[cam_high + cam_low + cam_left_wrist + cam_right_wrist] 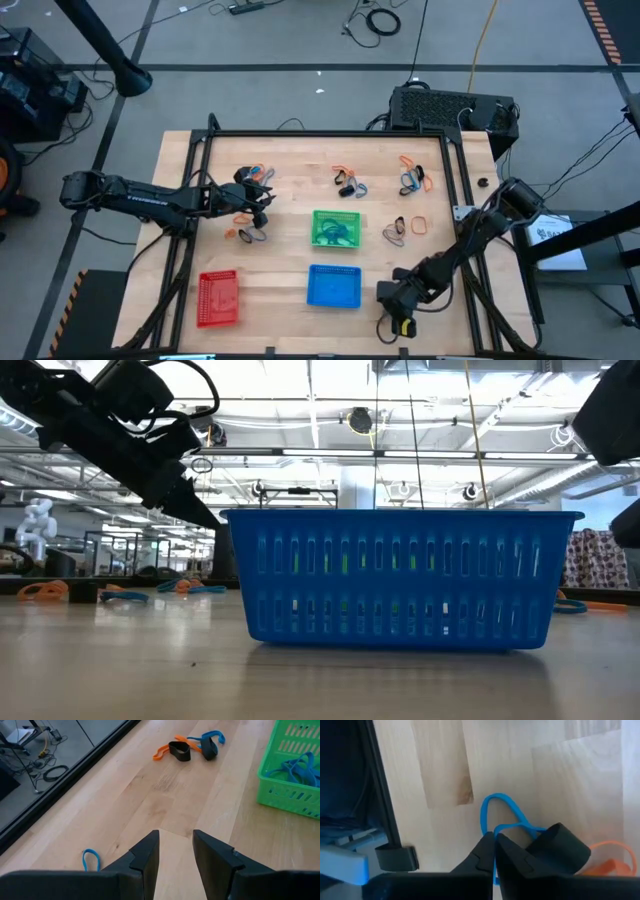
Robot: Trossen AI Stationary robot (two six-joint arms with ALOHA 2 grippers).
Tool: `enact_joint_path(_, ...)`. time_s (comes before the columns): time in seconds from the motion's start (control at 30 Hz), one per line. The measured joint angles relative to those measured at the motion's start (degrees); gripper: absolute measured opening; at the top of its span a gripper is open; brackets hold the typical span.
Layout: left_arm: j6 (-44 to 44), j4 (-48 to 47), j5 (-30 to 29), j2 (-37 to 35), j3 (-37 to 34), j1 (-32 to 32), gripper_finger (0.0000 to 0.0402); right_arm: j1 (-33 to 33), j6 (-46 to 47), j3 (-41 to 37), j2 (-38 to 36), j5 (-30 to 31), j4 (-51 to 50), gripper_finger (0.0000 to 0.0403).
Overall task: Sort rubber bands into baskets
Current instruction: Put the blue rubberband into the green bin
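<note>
Right gripper pinches a blue band by the blue basket; left gripper hangs parted over the bare wood.

High view: the right gripper (392, 298) sits low and right of centre, just beside the blue basket (334, 286); the green basket (336, 228) with blue bands inside is mid-frame, the red basket (218, 297) lower left, and the left gripper (262, 206) is left of centre among loose rubber bands (252, 233). Low view: the blue basket (400, 576) fills the middle, one dark arm in the upper left, orange and blue bands (120, 592) on the table at far left. Left wrist view: the fingers (145, 860) stand apart, nothing between them; a bunch of bands (187, 747) at top centre, the green basket (292, 775) at right. Right wrist view: the fingers (485, 855) are pressed together on a blue band (502, 815) at centre, with an orange band (610, 862) at lower right.
</note>
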Motion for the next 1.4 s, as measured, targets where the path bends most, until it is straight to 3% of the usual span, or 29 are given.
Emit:
enact_joint_path(0.3,0.0,0.3,0.0,0.0,0.0,0.0,0.0127,-4.6,-3.8,2.1,-0.1,-7.8,-0.8,0.0001)
enact_joint_path(0.43,0.0,0.3,0.0,0.0,0.0,0.0,0.0127,-6.6,-3.7,5.8,-0.1,-10.5,-5.9,0.0001)
enact_joint_path(0.67,0.0,0.2,0.0,0.0,0.0,0.0,0.0127,-7.9,-4.2,15.1,-0.1,-10.1,-23.8,0.0000)
enact_joint_path(1.0,0.0,0.2,0.0,0.0,0.0,0.0,0.0127,-7.9,-3.7,22.2,-0.1,-9.7,-38.3,0.0000)
enact_joint_path(1.27,0.0,0.2,0.0,0.0,0.0,0.0,0.0127,-8.2,-6.9,23.5,-0.1,-9.7,-40.7,0.0000)
enact_joint_path(1.4,0.0,0.2,0.0,0.0,0.0,0.0,0.0127,-9.9,-13.0,23.5,-0.1,-3.6,-40.3,0.0000)
